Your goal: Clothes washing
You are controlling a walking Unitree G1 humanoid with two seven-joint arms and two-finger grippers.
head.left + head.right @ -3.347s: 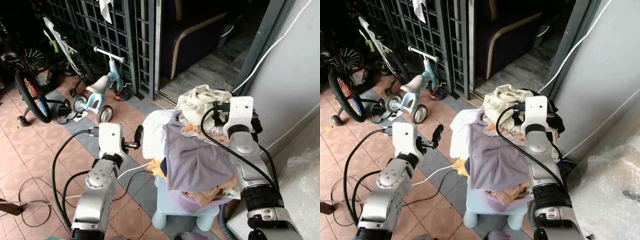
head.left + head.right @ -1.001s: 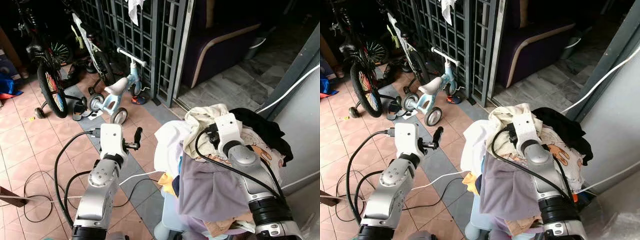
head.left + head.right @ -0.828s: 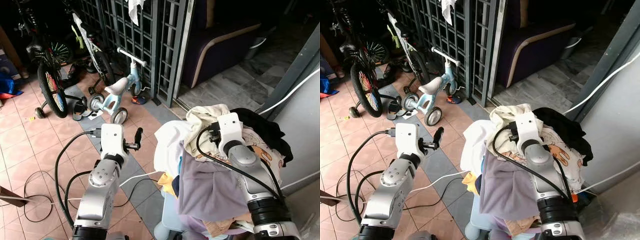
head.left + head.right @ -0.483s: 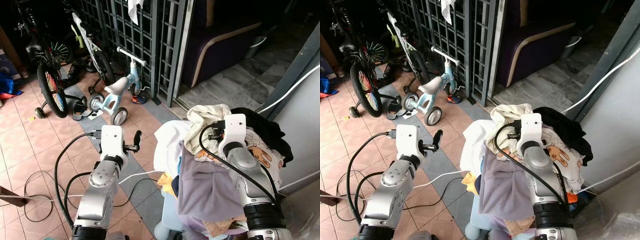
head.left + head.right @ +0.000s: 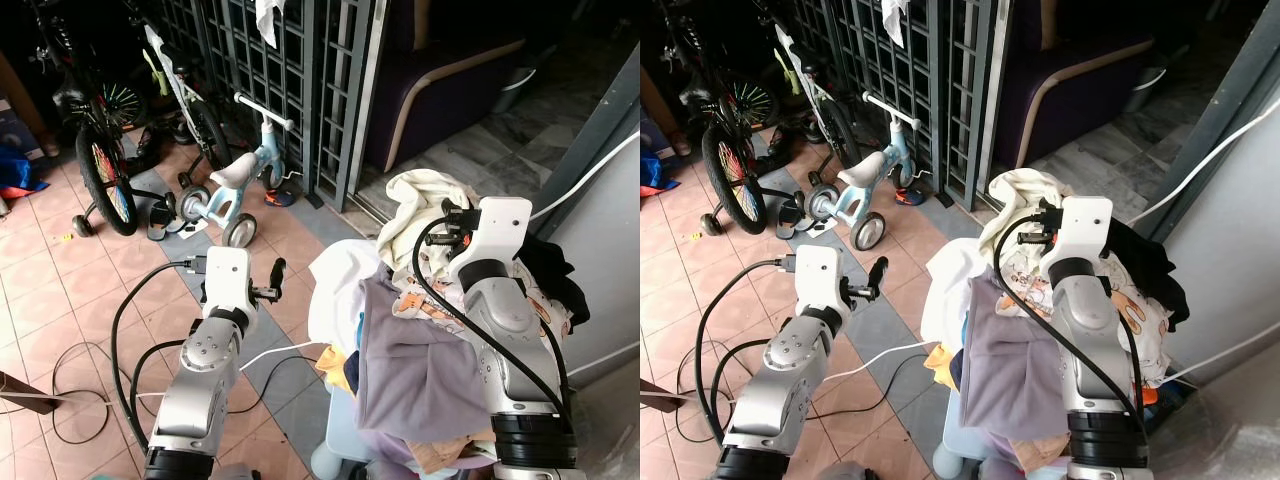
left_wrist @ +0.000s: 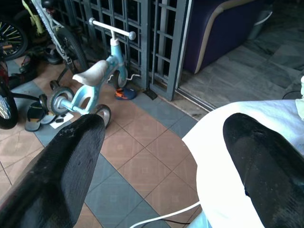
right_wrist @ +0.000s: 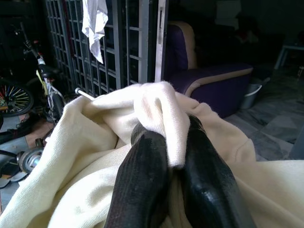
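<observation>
A heap of laundry sits on a pale blue stool (image 5: 333,442): a lilac garment (image 5: 420,370) in front, a white cloth (image 5: 335,285) on the left, a black garment (image 5: 552,272) at the back right. My right gripper (image 7: 173,137) is shut on a cream garment (image 5: 412,205) and holds a fold of it raised above the heap. The cream cloth drapes over the fingers (image 7: 142,175). My left gripper (image 6: 164,126) is open and holds nothing. It hovers over the floor tiles just left of the white cloth.
A pale blue balance bike (image 5: 235,180) and a bicycle (image 5: 100,170) stand at the left before a metal grille (image 5: 300,70). Sandals (image 5: 160,215) and cables (image 5: 60,400) lie on the tiled floor. A purple sofa (image 5: 450,70) is beyond the doorway; a wall (image 5: 610,220) is close on the right.
My right gripper has risen and swung right, drawing the cream garment up off the heap. The left arm has moved a little. The camera shifted since the oldest frames.
</observation>
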